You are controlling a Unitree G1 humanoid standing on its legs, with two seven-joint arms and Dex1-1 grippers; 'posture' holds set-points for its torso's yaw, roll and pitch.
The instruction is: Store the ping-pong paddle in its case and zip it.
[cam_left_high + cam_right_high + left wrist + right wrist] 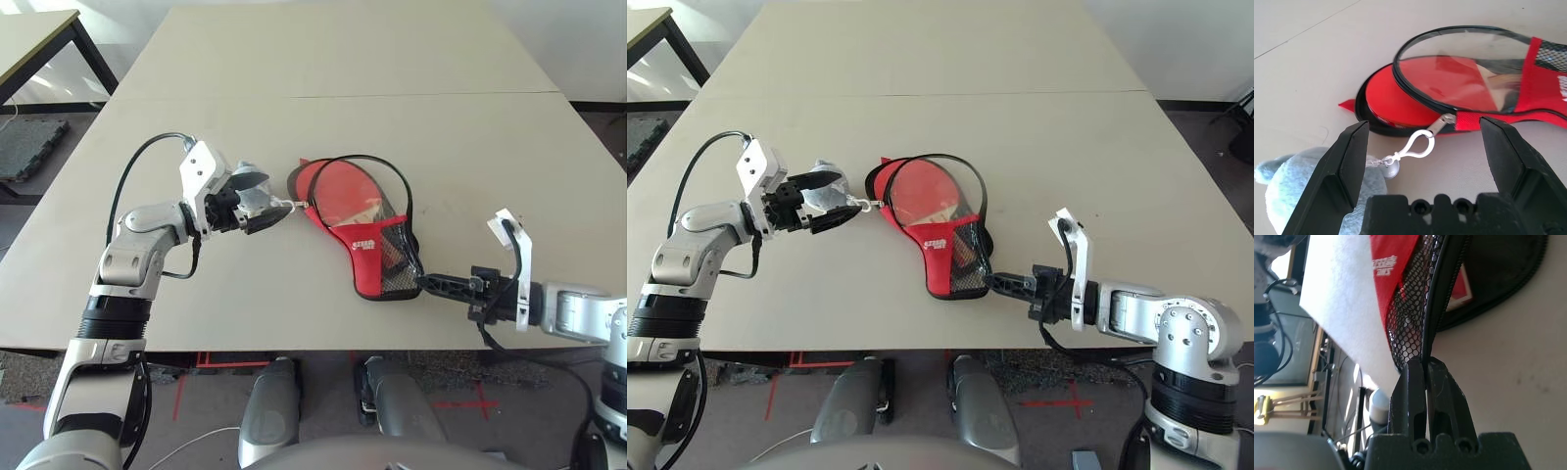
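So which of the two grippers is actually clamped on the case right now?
The right gripper: its fingers are shut on the case at the mesh handle end. The left gripper is open, hanging by the zipper pull at the round end.

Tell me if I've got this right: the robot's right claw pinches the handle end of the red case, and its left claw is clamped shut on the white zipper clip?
Not quite. The left claw is wide open; the white zipper clip lies untouched between its fingers, as the left wrist view shows. The right claw does pinch the handle end of the red case.

Red case (367,257), black mesh
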